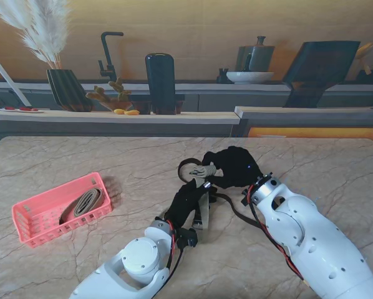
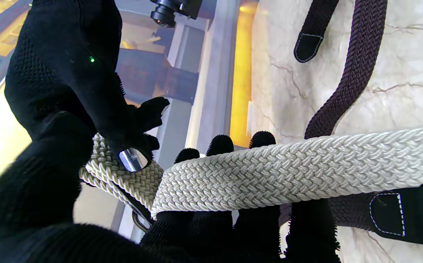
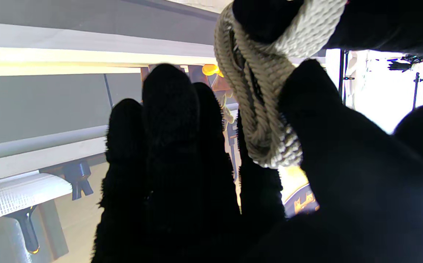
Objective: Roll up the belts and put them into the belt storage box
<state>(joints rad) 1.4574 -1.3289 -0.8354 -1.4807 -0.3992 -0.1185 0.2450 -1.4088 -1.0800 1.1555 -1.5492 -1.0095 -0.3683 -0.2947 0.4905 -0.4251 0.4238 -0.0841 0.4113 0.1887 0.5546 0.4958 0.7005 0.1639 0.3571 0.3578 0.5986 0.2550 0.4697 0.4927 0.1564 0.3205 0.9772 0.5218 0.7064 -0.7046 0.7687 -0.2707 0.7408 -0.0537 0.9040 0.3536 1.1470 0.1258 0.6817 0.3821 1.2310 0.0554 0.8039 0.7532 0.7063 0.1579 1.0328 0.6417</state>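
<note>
A beige woven belt is held above the middle of the table; its rolled end (image 1: 203,169) (image 3: 259,109) is pinched between thumb and fingers of my right hand (image 1: 233,167) (image 3: 167,153). My left hand (image 1: 186,202) (image 2: 211,233) is part open at the belt's flat strap (image 2: 288,168), which runs across its fingers. A dark brown braided belt (image 1: 233,208) (image 2: 354,69) lies loose on the table under both hands. The pink storage box (image 1: 30,208) sits at the near left and holds one rolled beige belt (image 1: 83,204).
Beyond the marble table's far edge runs a counter with a pampas-grass vase (image 1: 65,87), a black faucet (image 1: 108,56), a dark cylinder (image 1: 160,81) and a white bowl (image 1: 249,76).
</note>
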